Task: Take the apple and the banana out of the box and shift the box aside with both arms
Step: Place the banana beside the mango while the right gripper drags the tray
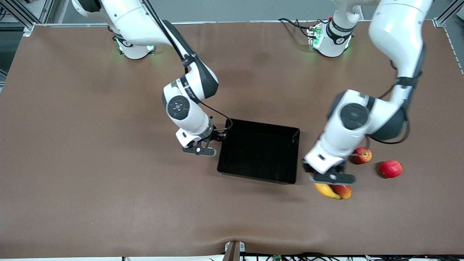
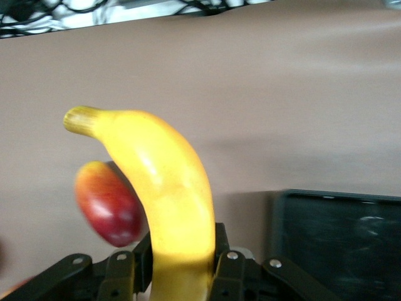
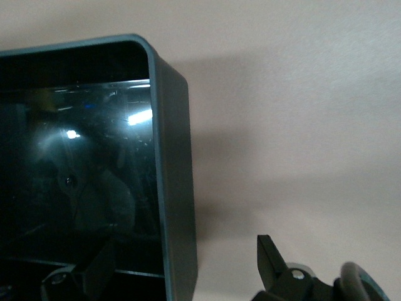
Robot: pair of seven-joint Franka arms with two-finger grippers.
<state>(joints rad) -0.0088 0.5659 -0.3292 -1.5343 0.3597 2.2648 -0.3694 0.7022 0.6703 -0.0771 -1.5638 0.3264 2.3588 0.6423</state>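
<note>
The black tray (image 1: 295, 156) lies mid-table. My right gripper (image 1: 209, 144) is open at the tray's wall toward the right arm's end. In the right wrist view the gripper (image 3: 185, 251) straddles that wall (image 3: 172, 157), one finger inside and one outside. My left gripper (image 1: 331, 178) is shut on the yellow banana (image 1: 325, 190), high over the table beside the tray; the left wrist view shows the banana (image 2: 166, 188) pinched between the fingers (image 2: 229, 266). The small red-yellow apple (image 1: 361, 155) sits on the table, partly hidden by the left arm.
A red-yellow mango (image 1: 343, 190) lies on the table below the banana, also showing in the left wrist view (image 2: 106, 204). A larger all-red fruit (image 1: 390, 168) sits toward the left arm's end of the table. The tray's corner shows in the left wrist view (image 2: 338, 241).
</note>
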